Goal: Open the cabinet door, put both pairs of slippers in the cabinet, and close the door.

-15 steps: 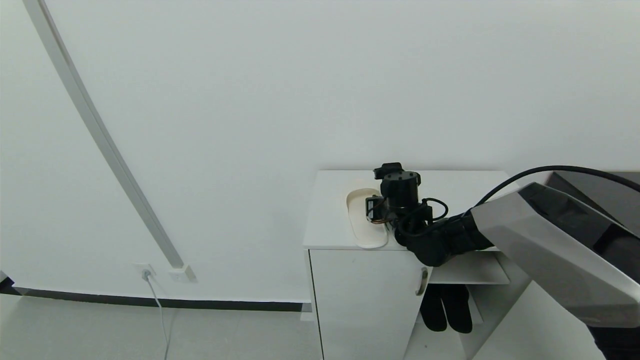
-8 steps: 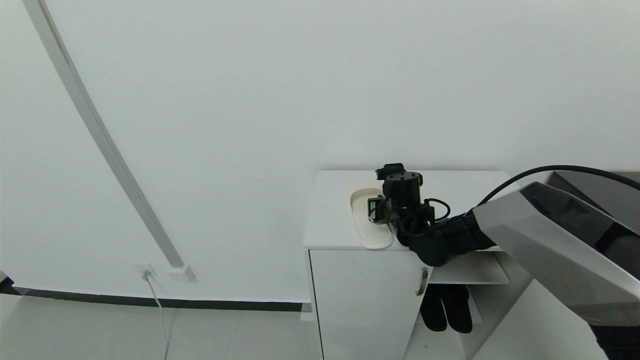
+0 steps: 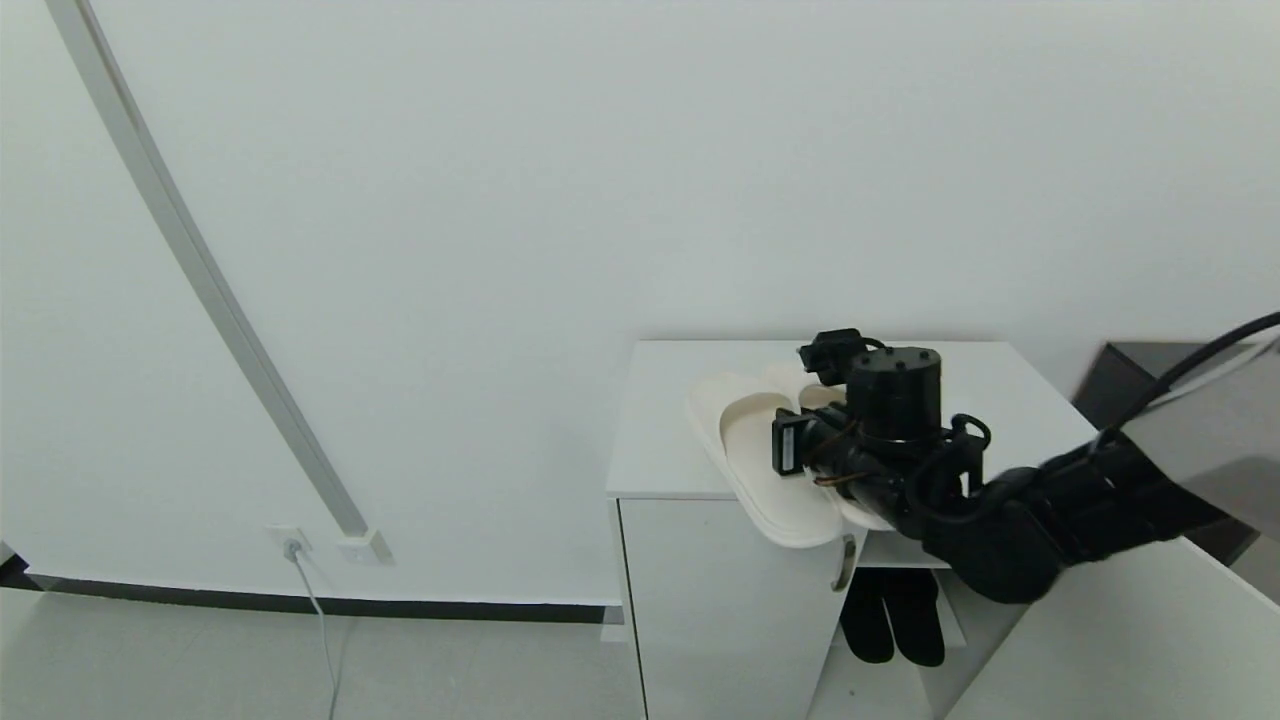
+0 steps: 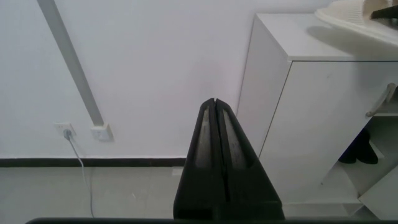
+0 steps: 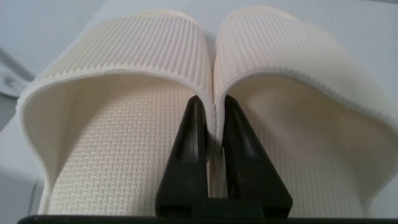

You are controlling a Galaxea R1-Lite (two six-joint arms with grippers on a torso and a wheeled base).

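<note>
Pinching both cream slippers (image 3: pixel 770 470) by their adjoining straps in the right gripper (image 5: pixel 209 102), near ends overhanging the white cabinet (image 3: pixel 655 430) top's front edge, above the black slippers (image 3: pixel 893 625) inside, with the left gripper (image 4: pixel 215 106) pressed together, empty, left of the cabinet.

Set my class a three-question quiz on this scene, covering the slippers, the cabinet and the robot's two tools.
1. True or false: the right tool is shut on the white slippers.
2. Where do the black slippers lie relative to the cabinet? A: on top of it. B: inside it. C: on the floor to its left.
3. Fill in the blank: the left tool is ____ and holds nothing.

Key: 1 true; 2 B; 3 shut.
</note>
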